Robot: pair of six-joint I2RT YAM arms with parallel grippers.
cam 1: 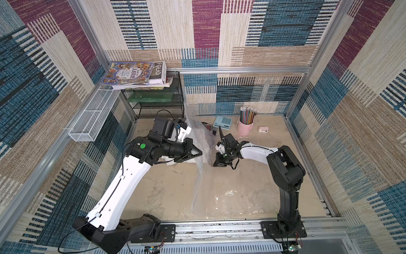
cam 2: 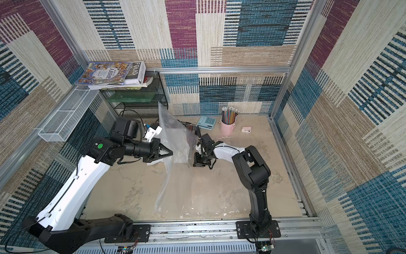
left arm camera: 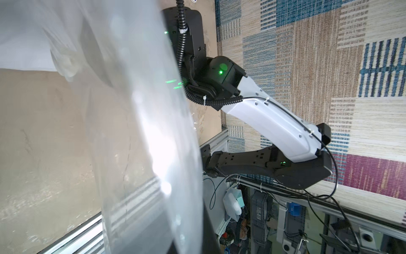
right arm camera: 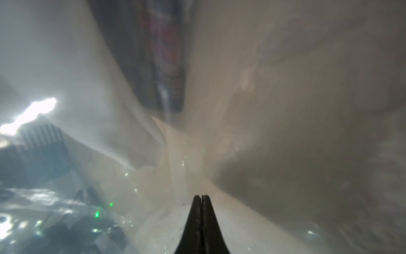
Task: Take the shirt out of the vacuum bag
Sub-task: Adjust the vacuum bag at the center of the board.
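The vacuum bag [cam 1: 197,132] [cam 2: 175,132] stands up as a clear crinkled sheet between both arms, and its lower part lies on the table near the front edge. My left gripper [cam 1: 200,152] [cam 2: 172,152] is raised and shut, its tip pinching the film. In the left wrist view the film [left arm camera: 142,132] covers a dark finger [left arm camera: 208,233]. The white shirt [cam 1: 170,163] [left arm camera: 24,44] lies on the table under the left gripper, partly behind the film. My right gripper [cam 1: 218,163] [right arm camera: 201,196] points down, shut, with creases of the bag [right arm camera: 109,99] running into its tips.
Books [cam 1: 136,72] lie on a black mesh rack [cam 1: 158,105] at the back left, beside a white mesh basket [cam 1: 92,114]. A calculator [cam 1: 224,122], a pink cup of pencils [cam 1: 246,127] and a small pink item [cam 1: 262,129] sit along the back wall.
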